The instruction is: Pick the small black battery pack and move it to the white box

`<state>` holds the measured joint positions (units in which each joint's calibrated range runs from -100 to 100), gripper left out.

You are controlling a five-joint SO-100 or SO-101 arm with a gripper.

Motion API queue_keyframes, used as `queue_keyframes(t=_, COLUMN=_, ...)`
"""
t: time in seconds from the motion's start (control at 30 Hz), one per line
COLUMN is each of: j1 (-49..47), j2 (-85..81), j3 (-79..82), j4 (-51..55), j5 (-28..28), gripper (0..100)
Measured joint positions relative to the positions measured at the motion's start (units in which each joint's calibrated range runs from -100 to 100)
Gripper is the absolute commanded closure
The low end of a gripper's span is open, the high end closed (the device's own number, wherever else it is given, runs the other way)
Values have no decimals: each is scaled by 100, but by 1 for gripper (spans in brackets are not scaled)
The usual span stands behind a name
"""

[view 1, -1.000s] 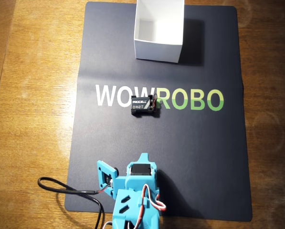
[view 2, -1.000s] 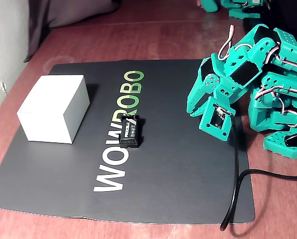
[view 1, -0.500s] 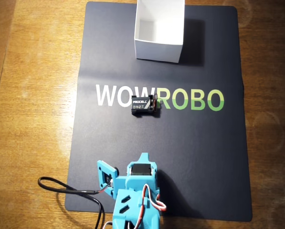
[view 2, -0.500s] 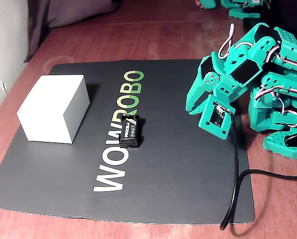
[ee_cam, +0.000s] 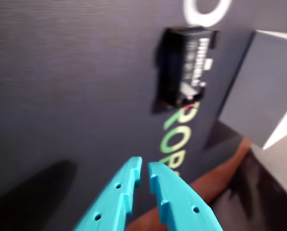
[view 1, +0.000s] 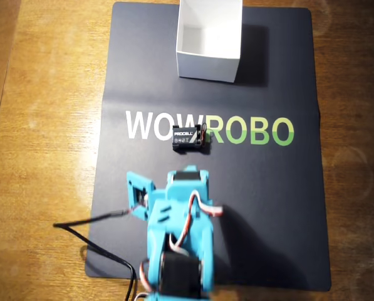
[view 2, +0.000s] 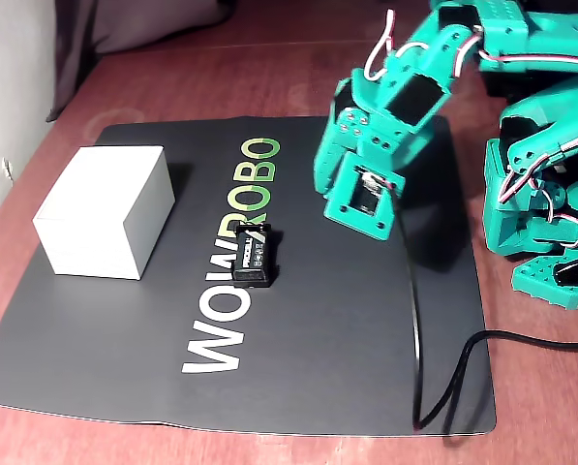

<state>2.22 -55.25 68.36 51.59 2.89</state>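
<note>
The gripper [ee_cam: 144,169] is hanging in the air with its two teal jaws nearly together — only a thin slit is showing between the tips in the wrist view — and it is holding nothing. In that view the tips are pointing at the dark mat [ee_cam: 71,86], short of the small black battery pack [ee_cam: 184,65], which is lying further up the frame on the mat's lettering, its white print and a trace of red wire at one end just readable through the blur. In the overhead view the arm is reaching in from the near edge of the mat [view 1: 268,207], with the battery pack [view 1: 190,138] lying flat across the join of the white and green letters, just beyond the arm's leading end, and the white box [view 1: 208,41] standing well apart at the far edge, its top open and its inside empty. The fixed view is showing the gripper [view 2: 329,189] raised above the mat, to the right of the battery pack [view 2: 253,255], with the white box [view 2: 105,210] further left. The step in hand looks like the approach: the jaws would need spreading wide before descending, then lining up across the pack's narrower sides, clear of the wires. A centred, level grasp should be keeping the block from twisting — it looks light and rigid.
</note>
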Motion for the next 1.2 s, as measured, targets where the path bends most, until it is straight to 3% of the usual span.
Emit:
queue_keyframes(t=0.3, j1=0, j2=2958, j3=-2391, j4=-209, j5=0, gripper=98)
queue_keyframes(t=0.57, j1=0, j2=4653, j3=-4055, j4=436, j5=0, gripper=98)
queue_keyframes(t=1.2, j1=-494, j2=5127, j3=-4291, j4=549, j5=0, gripper=80)
